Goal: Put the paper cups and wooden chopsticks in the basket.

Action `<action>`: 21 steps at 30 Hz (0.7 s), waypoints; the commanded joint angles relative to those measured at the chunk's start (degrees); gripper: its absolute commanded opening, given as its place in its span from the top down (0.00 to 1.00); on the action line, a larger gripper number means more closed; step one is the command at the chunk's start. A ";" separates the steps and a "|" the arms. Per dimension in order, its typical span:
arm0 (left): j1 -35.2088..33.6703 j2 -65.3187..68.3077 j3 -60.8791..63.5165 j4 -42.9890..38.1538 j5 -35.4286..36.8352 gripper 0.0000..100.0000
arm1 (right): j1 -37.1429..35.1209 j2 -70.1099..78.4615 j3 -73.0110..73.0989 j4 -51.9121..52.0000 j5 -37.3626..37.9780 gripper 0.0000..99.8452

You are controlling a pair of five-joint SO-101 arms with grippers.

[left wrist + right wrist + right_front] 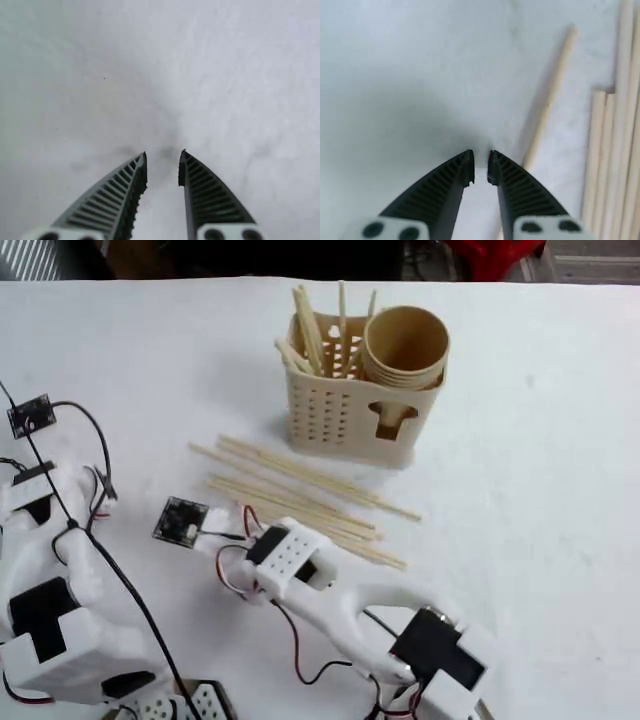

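Starting well to the left of the basket (340, 420), we find the left arm (55, 625) folded low at the near edge of the table (540, 500), far from it. The left claw (163, 153) stands slightly apart over bare table, with nothing between its fingers. Closer in, in front of the basket and a little to its left, the right arm (340, 600) lies pointing at the loose wooden chopsticks (300, 490). These lie flat on the table in a slanted spread just in front of the basket, without touching it. The right claw (480, 152) is barely parted and holds nothing, its tips just beside a single chopstick (547, 100). Inside the basket, upright chopsticks (310, 330) stand in the left compartment. Stacked paper cups (405, 340) sit in the right compartment.
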 commanded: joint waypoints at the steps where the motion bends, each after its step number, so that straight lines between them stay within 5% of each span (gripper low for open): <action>1: -0.31 -0.13 -0.26 -0.79 0.70 0.88 | 1.63 -1.01 -2.20 1.71 0.53 0.86; 9: -0.22 -0.13 -0.26 -0.97 0.70 0.88 | 5.49 -9.19 -2.46 3.03 -5.36 0.89; 21: 0.66 -0.13 -0.26 -0.88 0.70 0.88 | 6.29 -5.93 4.13 -6.11 -1.76 0.81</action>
